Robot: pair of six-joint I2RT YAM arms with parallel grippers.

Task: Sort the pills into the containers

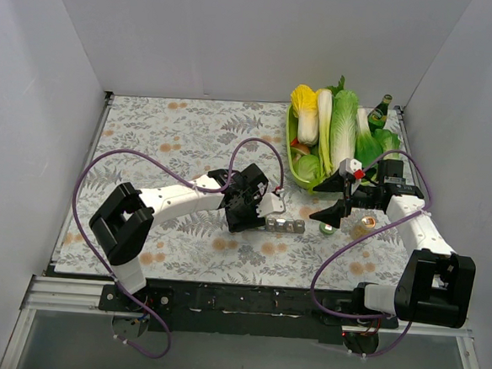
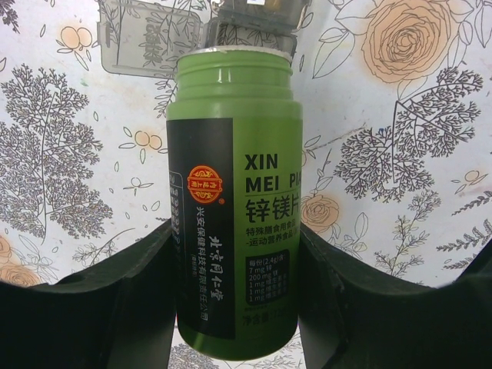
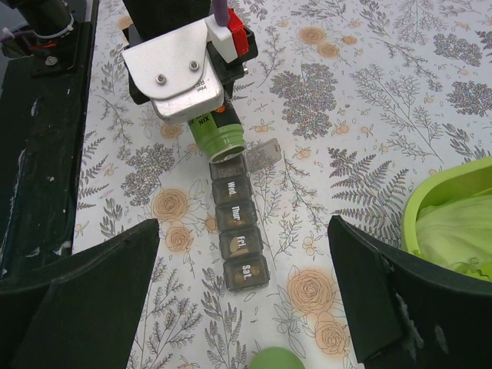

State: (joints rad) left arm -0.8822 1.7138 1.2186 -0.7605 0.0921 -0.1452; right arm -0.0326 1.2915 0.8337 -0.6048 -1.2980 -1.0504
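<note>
Black pads [image 2: 131,300] of the left gripper [image 2: 234,254] are clamped on the body of a green supplement bottle [image 2: 234,154]. Its cap is off and its mouth is tipped down over the Tuesday cell of the weekly pill organizer [image 3: 240,231], which lies on the floral tablecloth [image 1: 174,129]. The Tuesday lid [image 3: 263,154] stands flipped open beside the mouth; lids marked Wed, Thu, Fri and Sat lie shut. Brownish pills show dimly through the shut lids (the open cell sits under the bottle). The right gripper [image 1: 316,203] hovers near the strip's far end, jaws spread wide, holding nothing. A green cap [image 3: 275,359] lies on the cloth below it. Judgement: pouring into the Tuesday cell is the step in hand.
</note>
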